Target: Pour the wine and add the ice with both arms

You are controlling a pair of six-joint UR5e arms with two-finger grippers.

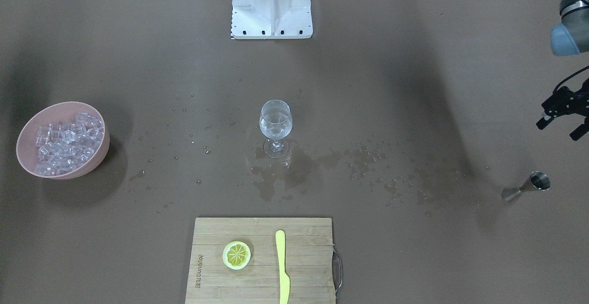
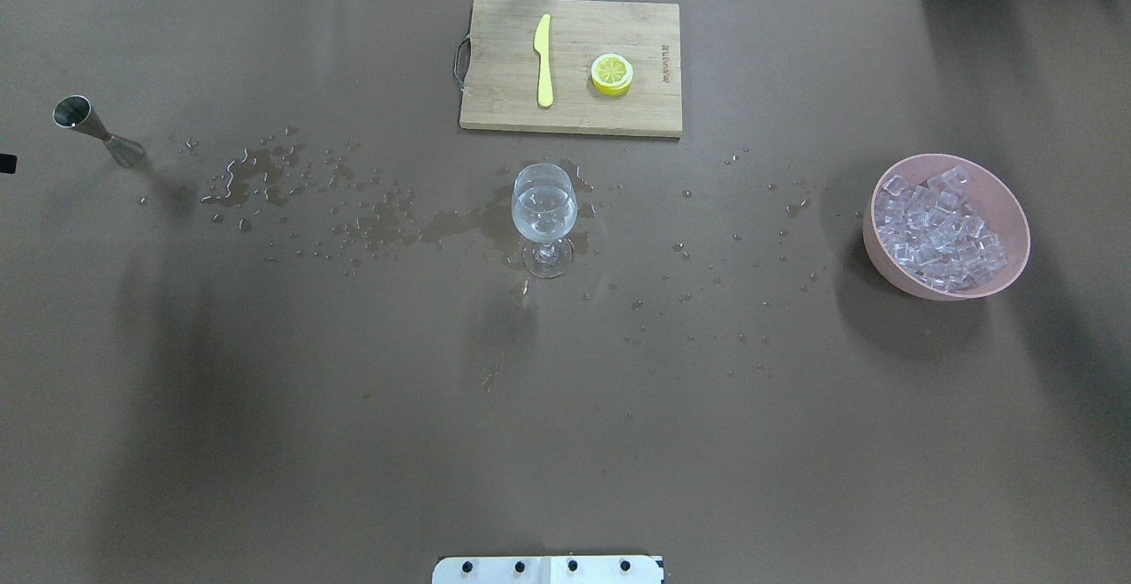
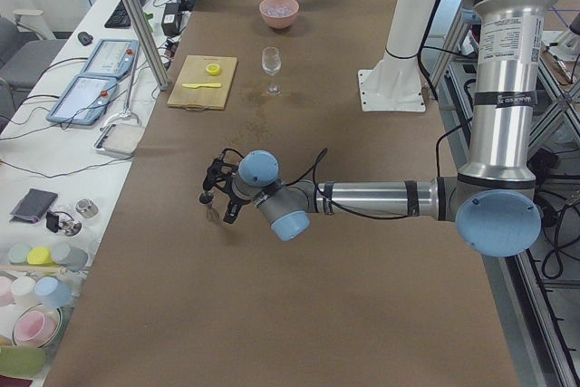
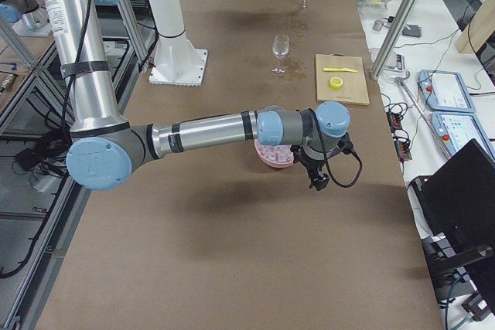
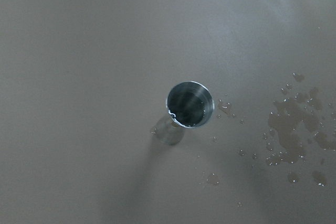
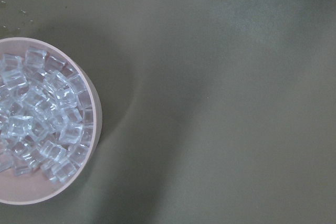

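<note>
Well apart from the glass (image 1: 275,127), left end effector (image 1: 560,128) hangs wide near the jigger (image 1: 529,186); right end effector (image 4: 315,179): open near the ice bowl.

Left claw (image 1: 558,129) spread — hovering, right arm (image 4: 209,130) outstretched

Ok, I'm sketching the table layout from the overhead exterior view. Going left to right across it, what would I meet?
jigger → wine glass → lemon slice → pink bowl of ice. I left out the cutting board and knife, since they overlap the glass's position.
</note>
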